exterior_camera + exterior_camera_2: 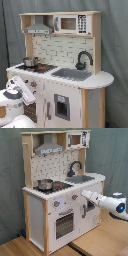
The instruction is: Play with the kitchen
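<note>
The kitchen (pixel 67 90) is a white and light-wood toy unit with a grey sink (pixel 70 74), a black faucet (pixel 83 59), a range hood (pixel 38 28) and a microwave shelf (pixel 70 23). A small metal pot (pixel 30 62) stands on its stovetop. In the second exterior view the kitchen (pixel 37 215) shows its oven door (pixel 64 224) and knobs (pixel 56 204). My gripper (pixel 85 194) points at the front panel, just right of the right-hand knob (pixel 75 197). In the first exterior view my gripper (pixel 28 94) sits low at the left, against the kitchen's front.
A grey curtain (pixel 115 45) hangs behind the kitchen. The unit stands on a wooden floor surface (pixel 100 240). A lower cabinet door with a dark window (pixel 61 106) sits under the sink.
</note>
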`<state>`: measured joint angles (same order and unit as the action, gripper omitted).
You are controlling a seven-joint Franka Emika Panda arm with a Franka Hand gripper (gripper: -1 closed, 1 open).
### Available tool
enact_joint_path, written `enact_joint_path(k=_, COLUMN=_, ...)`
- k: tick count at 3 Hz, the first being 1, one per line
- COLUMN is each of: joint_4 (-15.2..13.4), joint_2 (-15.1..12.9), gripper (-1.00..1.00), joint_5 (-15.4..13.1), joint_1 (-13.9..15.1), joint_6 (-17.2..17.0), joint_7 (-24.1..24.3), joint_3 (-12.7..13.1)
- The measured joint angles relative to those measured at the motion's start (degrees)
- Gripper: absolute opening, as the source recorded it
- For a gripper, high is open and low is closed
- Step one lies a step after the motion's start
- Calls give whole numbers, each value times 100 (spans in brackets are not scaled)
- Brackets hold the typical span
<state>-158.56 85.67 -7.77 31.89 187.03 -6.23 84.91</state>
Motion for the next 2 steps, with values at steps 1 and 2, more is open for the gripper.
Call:
enact_joint_path(k=1, joint_4=79, joint_2=0, gripper=100, joint_5=11, joint_1=348, joint_6=516, joint_7=118, joint_3=1)
enact_joint_path(k=2, joint_4=228, joint_2=1, gripper=100, joint_5=94, joint_1=703, joint_6=1050, joint_7=224, joint_3=4)
